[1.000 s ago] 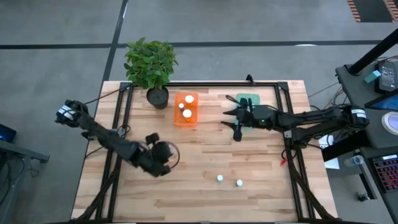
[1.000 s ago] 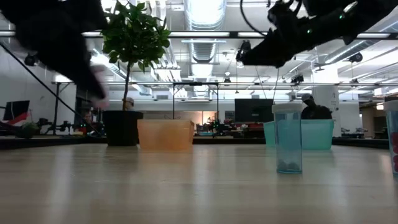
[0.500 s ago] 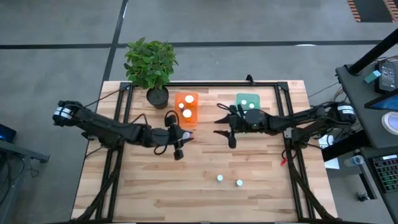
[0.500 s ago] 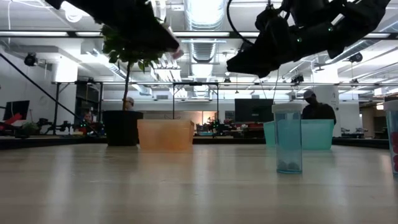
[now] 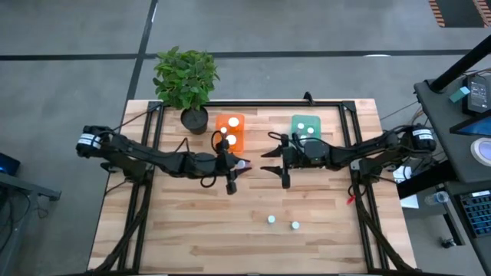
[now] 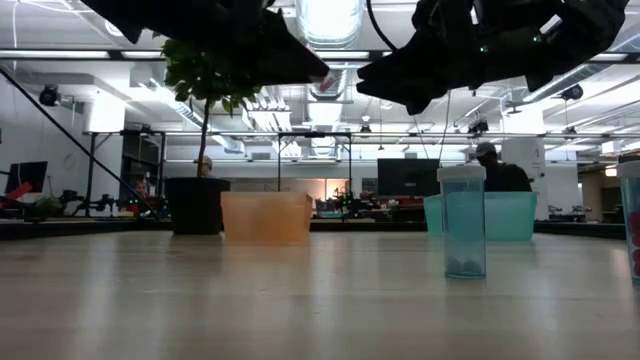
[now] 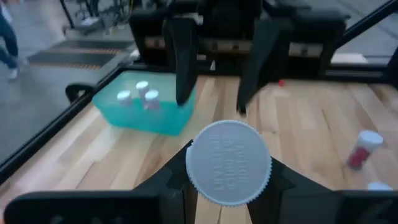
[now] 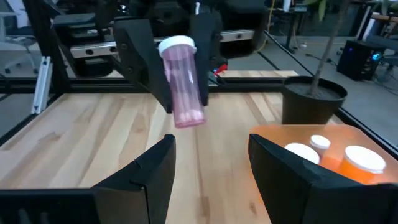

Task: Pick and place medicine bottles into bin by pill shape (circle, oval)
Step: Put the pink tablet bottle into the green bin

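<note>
Above table centre: left gripper point(image 5: 233, 167) pinches a pink medicine bottle point(image 8: 182, 81), white cap up, the right gripper point(image 5: 275, 162), fingers spread, facing it. Orange tub point(image 5: 229, 132) at eleven o'clock, teal tub point(image 5: 305, 126) at one. Risk: handover fumble; bottle drops, rolls away.

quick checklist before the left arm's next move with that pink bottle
1. Left gripper holds the pink bottle: ok, clamped between its fingers, cap on.
2. Bottle clear of the table: ok, held in the air.
3. Right gripper out of the way: not ok, open and facing the bottle, close by.
4. Orange tub within reach: ok, just beyond the left gripper, bottles already inside.
5. Teal tub free: ok, bottles inside, room left.
6. Pill shape in the bottle: cannot tell.
</note>
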### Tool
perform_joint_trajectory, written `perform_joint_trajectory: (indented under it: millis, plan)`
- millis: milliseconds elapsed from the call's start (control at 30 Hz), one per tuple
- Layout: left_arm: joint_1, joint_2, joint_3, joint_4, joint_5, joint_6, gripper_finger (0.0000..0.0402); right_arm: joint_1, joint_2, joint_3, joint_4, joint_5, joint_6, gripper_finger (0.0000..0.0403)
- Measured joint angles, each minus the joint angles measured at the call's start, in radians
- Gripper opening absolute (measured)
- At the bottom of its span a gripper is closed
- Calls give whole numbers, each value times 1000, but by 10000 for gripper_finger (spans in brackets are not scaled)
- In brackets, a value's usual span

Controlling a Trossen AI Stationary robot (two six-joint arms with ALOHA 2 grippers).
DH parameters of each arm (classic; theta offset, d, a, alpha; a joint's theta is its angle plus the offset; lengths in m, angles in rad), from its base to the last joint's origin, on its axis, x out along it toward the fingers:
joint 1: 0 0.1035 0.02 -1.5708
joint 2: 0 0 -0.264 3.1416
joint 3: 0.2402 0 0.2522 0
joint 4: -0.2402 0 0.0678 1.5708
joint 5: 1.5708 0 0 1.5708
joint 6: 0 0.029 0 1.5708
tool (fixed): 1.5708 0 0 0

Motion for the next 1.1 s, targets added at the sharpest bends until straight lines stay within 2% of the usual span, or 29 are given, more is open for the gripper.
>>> perform_joint_trajectory:
  millis: [367, 667, 1100]
  plan:
    - [31, 48, 0, 184, 50, 78, 80, 11, 7, 0, 26, 0, -13, 192]
    - [44, 124, 1, 311, 96, 72, 80, 16, 10, 0, 54, 0, -27, 192]
    - [56, 138, 3, 358, 113, 71, 80, 27, 7, 0, 56, 0, -83, 192]
